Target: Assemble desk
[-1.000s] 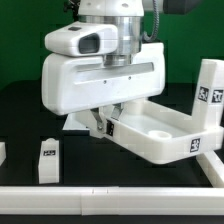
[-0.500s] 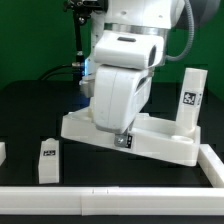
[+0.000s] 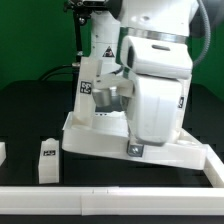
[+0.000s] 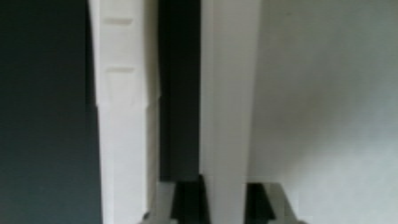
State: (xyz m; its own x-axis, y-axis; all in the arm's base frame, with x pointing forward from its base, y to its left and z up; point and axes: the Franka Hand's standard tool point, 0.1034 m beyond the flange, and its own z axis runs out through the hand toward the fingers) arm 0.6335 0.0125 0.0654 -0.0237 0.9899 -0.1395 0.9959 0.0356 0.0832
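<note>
Swung round, slab (image 3: 95,143) in tool (image 3: 133,149) — upright leg (image 3: 86,92) at exterior view's left.

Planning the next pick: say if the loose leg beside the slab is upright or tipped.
Tipped: the loose leg lies on its side, end towards the camera.

You have a white desk slab (image 3: 100,142) on a black table (image 3: 25,115) before a green backdrop (image 3: 30,40), with a white border rail (image 3: 110,203) along the front; the upright leg (image 3: 87,100) and the loose leg (image 3: 48,160) are white too, each bearing a black-and-white square tag. The arm (image 3: 155,90) is white with grey patches; in the wrist view a black gap parts the white border rail from the slab, and the gripper (image 4: 226,205) has fingers (image 4: 185,205) that look black, though that picture is blurred.
</note>
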